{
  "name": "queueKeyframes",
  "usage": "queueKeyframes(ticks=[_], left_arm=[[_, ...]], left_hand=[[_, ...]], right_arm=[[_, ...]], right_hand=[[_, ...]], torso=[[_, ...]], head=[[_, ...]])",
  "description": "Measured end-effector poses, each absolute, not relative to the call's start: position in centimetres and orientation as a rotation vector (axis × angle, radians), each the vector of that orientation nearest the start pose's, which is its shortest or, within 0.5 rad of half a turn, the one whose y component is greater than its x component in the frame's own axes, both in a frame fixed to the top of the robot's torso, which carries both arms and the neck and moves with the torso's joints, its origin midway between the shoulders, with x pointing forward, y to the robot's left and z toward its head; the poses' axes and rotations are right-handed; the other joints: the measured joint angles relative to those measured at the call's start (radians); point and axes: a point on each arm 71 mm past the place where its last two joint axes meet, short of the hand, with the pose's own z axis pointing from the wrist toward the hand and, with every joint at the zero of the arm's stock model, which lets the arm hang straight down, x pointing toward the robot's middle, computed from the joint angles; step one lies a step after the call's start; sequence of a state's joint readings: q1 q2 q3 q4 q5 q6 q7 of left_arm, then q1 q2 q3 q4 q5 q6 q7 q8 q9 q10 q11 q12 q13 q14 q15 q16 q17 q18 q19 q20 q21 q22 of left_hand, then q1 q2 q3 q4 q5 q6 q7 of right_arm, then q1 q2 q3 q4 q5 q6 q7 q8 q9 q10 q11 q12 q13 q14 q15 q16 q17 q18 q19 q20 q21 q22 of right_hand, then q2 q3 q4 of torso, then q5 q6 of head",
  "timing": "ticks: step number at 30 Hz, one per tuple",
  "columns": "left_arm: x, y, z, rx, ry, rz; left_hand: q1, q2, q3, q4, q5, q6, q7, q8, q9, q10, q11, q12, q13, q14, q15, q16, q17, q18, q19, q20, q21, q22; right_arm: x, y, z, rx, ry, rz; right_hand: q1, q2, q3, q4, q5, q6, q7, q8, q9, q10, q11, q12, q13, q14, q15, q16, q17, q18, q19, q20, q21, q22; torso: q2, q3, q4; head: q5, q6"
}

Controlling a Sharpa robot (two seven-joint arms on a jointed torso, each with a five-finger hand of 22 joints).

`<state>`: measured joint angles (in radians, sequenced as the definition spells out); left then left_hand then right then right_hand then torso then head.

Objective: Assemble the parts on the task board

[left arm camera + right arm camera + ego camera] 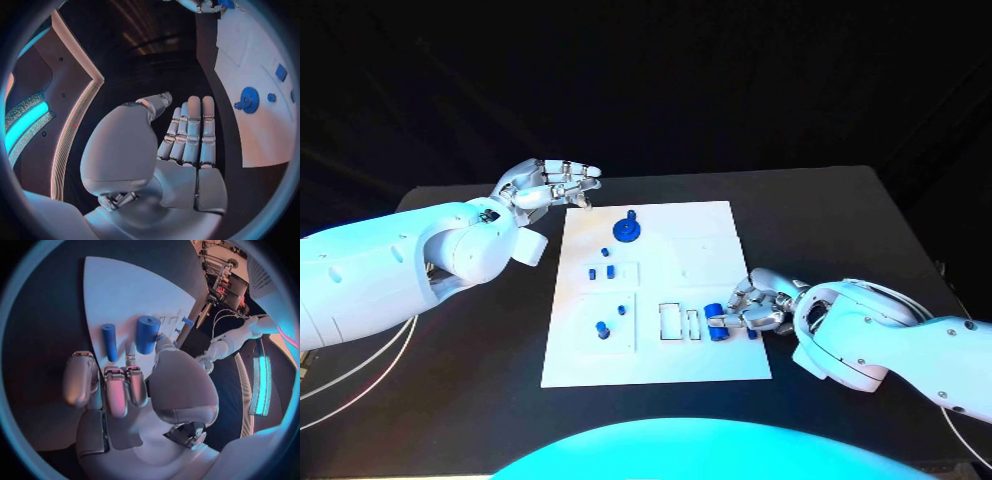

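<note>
Right hand [759, 305] at task board [711, 225] edge

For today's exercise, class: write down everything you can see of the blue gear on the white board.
The blue gear is a small round toothed wheel that looks like matt plastic, lying flat on the task board near its far edge. A short blue peg sits at its far rim. The left wrist view shows its toothed rim and a small knob beside it. Nothing grips it: the left hand is off the board's far left corner, fingers straight and apart from it.
</note>
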<state>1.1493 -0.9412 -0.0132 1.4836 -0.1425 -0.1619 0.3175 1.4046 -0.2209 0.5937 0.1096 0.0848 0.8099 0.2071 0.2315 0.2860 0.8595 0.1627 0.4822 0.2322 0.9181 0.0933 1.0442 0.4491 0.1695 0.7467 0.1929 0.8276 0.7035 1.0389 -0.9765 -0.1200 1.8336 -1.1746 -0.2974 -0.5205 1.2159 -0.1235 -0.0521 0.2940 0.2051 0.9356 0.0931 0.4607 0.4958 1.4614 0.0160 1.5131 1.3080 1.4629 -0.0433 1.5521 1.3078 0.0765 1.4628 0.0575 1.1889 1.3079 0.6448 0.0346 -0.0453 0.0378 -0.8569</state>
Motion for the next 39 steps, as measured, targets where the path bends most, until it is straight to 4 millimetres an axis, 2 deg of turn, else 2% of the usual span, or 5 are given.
queueKeyframes(ticks=[10,16,23,30,39], left_arm=[[48.4,26.3,-19.7,-1.045,1.555,-1.477],[48.2,26.1,-19.7,-1.048,1.559,-1.484],[48.1,26.0,-19.7,-1.053,1.562,-1.49],[48.1,26.0,-19.6,-1.056,1.563,-1.491],[48.1,25.9,-19.6,-1.064,1.562,-1.496]], left_hand=[[0.0,0.0,0.001,0.001,0.0,-0.004,-0.004,0.0,0.0,0.0,0.0,0.0,0.0,0.0,0.0,0.001,0.0,0.0,0.0,0.0,0.0,-0.001],[-0.004,0.004,0.001,0.007,0.0,-0.004,-0.004,0.0,-0.001,-0.004,-0.004,0.0,0.0,0.0,0.0,0.004,0.0,0.0,0.0,0.0,-0.004,-0.004],[-0.004,0.004,0.001,0.007,0.0,-0.004,-0.004,0.0,-0.001,-0.004,-0.004,0.0,0.0,0.0,0.0,0.004,0.0,0.0,0.0,0.0,-0.004,-0.003],[-0.004,0.004,0.001,0.007,0.0,-0.004,-0.004,0.0,-0.001,-0.004,-0.004,0.004,0.0,0.0,0.0,0.004,0.0,0.0,0.0,0.0,-0.004,-0.004],[-0.004,0.004,0.001,0.007,0.0,-0.004,-0.004,0.0,-0.001,-0.004,-0.004,0.005,0.0,0.0,0.0,0.004,0.0,0.0,0.0,0.0,-0.004,-0.004]], right_arm=[[37.5,-19.1,-27.3,0.257,2.206,0.537],[37.5,-18.9,-27.4,0.263,2.202,0.546],[37.4,-18.8,-27.5,0.287,2.191,0.555],[37.2,-19.0,-27.3,0.33,2.168,0.568],[37.9,-18.8,-24.7,0.375,2.081,0.647]], right_hand=[[0.038,0.011,-0.011,-0.003,0.016,0.005,-0.005,0.015,0.011,0.0,0.0,-0.004,0.0,0.004,-0.004,0.0,0.0,0.0,0.0,0.0,0.0,0.0],[0.065,0.017,-0.013,-0.002,0.121,0.023,-0.019,0.022,0.015,0.005,-0.005,-0.004,0.0,0.004,-0.011,-0.001,0.0,0.0,0.004,-0.004,0.0,0.0],[0.09,0.024,-0.011,-0.003,0.167,0.026,-0.018,0.022,0.014,0.005,-0.012,-0.004,0.0,0.002,-0.013,-0.001,0.0,0.0,0.002,-0.006,0.0,0.0],[0.119,0.003,0.02,0.013,0.283,0.034,-0.023,0.009,-0.003,0.005,-0.023,-0.004,0.0,0.003,-0.024,-0.001,0.0,0.0,0.003,-0.011,0.01,0.0],[0.143,0.005,0.046,0.015,0.293,0.039,-0.017,0.008,-0.004,0.003,-0.026,-0.004,0.0,0.004,-0.025,0.003,0.0,0.0,0.004,-0.018,0.028,0.0]], torso=[[-0.001,-0.0004,0.0009],[-0.001,0.0001,0.0009],[0.0,0.0002,-0.0004],[0.0,0.0007,0.0007],[0.0,0.0009,0.0002]], head=[[0.0,0.0],[0.003,0.004],[0.005,0.007],[0.005,0.004],[0.005,0.002]])
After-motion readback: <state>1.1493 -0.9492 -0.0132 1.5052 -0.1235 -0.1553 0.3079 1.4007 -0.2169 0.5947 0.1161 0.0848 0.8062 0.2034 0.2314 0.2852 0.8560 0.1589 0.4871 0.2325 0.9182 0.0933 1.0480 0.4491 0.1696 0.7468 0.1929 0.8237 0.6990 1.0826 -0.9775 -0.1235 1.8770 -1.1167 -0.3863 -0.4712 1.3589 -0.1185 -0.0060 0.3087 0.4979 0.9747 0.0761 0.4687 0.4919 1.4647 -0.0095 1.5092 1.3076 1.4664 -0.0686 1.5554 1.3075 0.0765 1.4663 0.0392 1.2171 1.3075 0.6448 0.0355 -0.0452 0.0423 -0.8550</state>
